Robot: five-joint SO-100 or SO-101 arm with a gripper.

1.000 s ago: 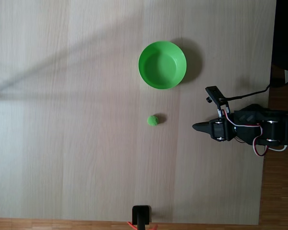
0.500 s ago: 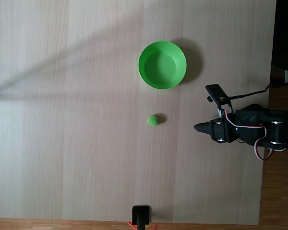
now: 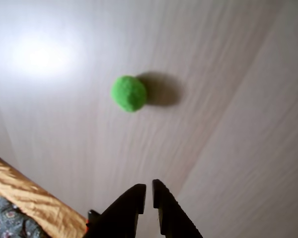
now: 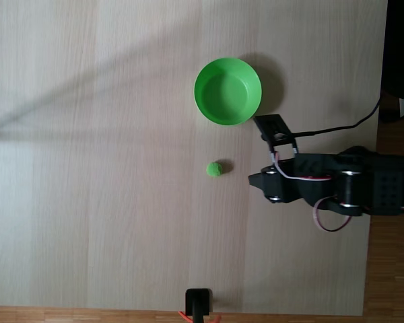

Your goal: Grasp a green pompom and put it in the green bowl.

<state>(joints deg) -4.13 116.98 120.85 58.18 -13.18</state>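
The green pompom (image 4: 215, 169) lies on the pale wooden table, below the green bowl (image 4: 227, 91) in the fixed view. My gripper (image 4: 252, 180) is a short way to the right of the pompom in that view, its tip pointing left toward it. In the wrist view the pompom (image 3: 128, 93) sits ahead of my gripper (image 3: 149, 189), whose two dark fingers stand almost together with only a thin slit between them and nothing held. The bowl is empty.
A small black stand (image 4: 198, 303) sits at the table's bottom edge. The table's right edge (image 4: 374, 202) runs under the arm's base, with a cable trailing off there. In the wrist view a table edge (image 3: 35, 198) shows at lower left.
The arm has reached left across the table, bringing the gripper tip closer to the pompom. Pompom and bowl have not moved.
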